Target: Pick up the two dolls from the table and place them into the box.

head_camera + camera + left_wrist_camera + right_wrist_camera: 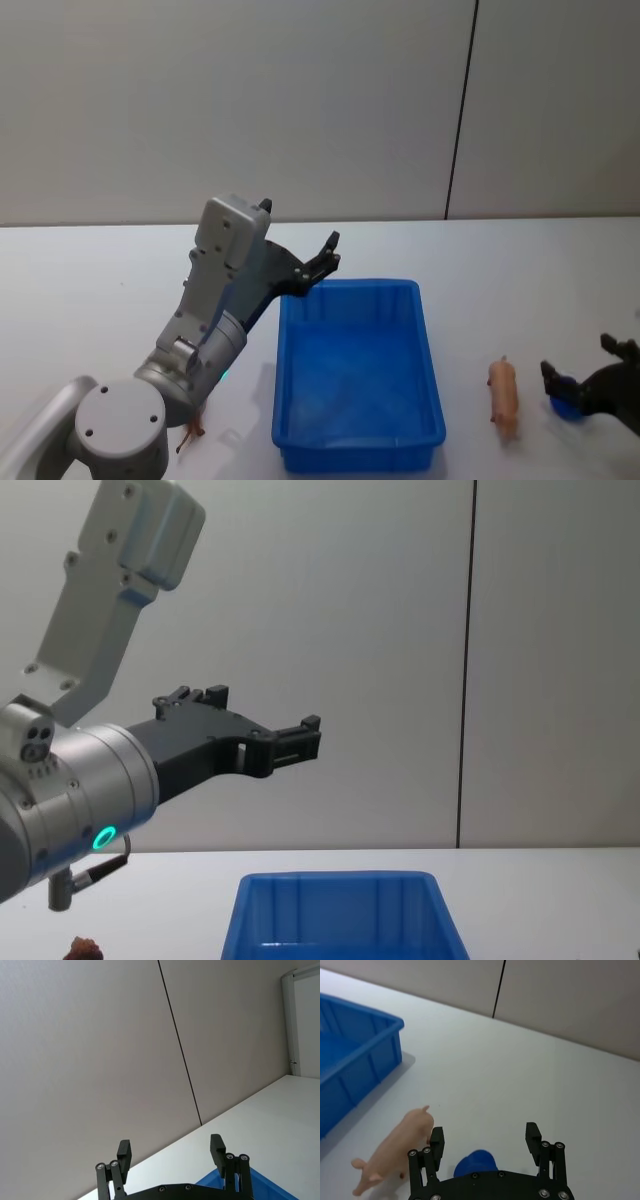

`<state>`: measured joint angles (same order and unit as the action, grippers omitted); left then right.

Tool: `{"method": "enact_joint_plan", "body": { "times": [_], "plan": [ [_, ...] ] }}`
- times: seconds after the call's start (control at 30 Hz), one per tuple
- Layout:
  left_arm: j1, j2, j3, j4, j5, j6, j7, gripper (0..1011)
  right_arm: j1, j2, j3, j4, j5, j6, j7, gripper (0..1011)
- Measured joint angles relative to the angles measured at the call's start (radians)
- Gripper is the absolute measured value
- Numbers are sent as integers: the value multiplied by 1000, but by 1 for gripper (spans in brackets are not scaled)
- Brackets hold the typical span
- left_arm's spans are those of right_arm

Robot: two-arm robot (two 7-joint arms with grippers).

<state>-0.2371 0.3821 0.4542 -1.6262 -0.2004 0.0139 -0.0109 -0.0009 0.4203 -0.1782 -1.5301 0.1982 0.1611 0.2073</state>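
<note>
Right gripper [484, 1132], jaws released, sits right of the box [432, 370] beside the pink doll [503, 398]. Best to centre across its body before clenching. Left gripper [333, 252], also released, hovers over the box's far-left corner.

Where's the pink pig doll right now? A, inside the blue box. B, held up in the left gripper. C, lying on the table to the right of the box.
C: the pink pig doll lies on the table to the right of the box, beside the open right gripper.
</note>
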Motion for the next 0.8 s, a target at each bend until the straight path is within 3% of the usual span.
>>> {"method": "enact_joint_plan", "body": {
  "times": [0.6, 0.8],
  "plan": [
    [0, 0, 0, 0, 0, 0, 0, 1001, 26, -21, -21, 110, -30, 55, 38, 1001],
    [0, 0, 0, 0, 0, 0, 0, 1001, 27, -24, -22, 121, -29, 58, 43, 884]
  ]
}}
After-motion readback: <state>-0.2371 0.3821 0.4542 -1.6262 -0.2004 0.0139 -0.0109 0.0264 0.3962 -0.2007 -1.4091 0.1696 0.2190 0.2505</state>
